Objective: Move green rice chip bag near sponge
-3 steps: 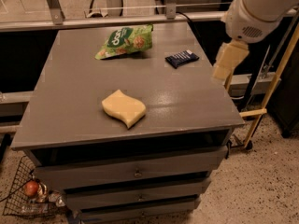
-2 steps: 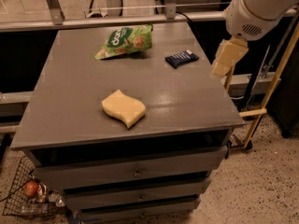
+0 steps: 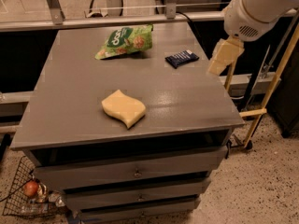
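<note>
While the end effector [image 3: 223, 57] hangs above the bench [image 3: 70, 101] right edge, nothing in it, opening can't be told, this looks like the approach step. Green rice chip bag [image 3: 125, 41] lies at the back, well apart from sponge [image 3: 124, 108]. Next move calls for reaching left past the dark packet [image 3: 181, 58] to grasp the bag.

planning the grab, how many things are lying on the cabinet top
3: the bag at the back, the navy packet to its right, the sponge near the front. The gripper hangs by the right edge, apart from all three.
</note>
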`<state>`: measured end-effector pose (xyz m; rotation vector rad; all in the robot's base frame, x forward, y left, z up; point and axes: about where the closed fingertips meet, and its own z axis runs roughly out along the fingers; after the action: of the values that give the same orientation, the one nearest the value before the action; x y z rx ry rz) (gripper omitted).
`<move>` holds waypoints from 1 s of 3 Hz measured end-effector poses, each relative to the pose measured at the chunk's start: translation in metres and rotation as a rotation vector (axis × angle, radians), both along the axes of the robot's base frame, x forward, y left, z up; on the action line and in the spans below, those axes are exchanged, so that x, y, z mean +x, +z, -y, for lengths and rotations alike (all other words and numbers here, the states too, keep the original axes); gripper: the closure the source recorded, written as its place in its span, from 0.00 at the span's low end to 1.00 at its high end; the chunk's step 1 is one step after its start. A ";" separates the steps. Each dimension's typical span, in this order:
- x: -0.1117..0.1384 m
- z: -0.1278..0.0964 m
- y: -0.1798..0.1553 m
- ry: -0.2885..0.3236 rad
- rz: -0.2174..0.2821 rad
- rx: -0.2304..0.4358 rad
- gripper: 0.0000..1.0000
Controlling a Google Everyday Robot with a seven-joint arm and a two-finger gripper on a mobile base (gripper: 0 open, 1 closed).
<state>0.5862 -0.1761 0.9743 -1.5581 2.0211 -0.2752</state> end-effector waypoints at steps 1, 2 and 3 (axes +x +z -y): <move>0.052 -0.024 -0.002 0.034 0.080 0.086 0.00; 0.105 -0.061 -0.002 0.099 0.138 0.185 0.00; 0.141 -0.103 -0.010 0.160 0.147 0.232 0.00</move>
<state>0.7273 -0.0732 0.9641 -1.4971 1.7381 -0.0867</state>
